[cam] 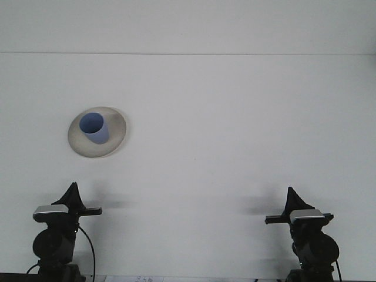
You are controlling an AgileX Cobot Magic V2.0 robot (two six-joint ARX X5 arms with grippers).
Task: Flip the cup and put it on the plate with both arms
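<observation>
Front view: a matte white table fills the frame, smooth and without pattern, with a thin seam running across its far edge. On the left half sits a round, shallow plate, pale grey-beige with a dull ceramic look and a gently raised rim. A blue cup stands upright on the plate, mouth up, slightly tapered, smooth-walled and plain; it sits left of the plate's centre.

At the bottom edge, the 2 arms rest low and well apart from the plate. The left gripper shows as a black pointed wedge above a silver-grey camera block and a rounded black joint with a trailing cable. The right gripper has the same pointed black shape. Whether either gripper's fingers are apart or together cannot be told from this angle. Both cast soft shadows on the table.
</observation>
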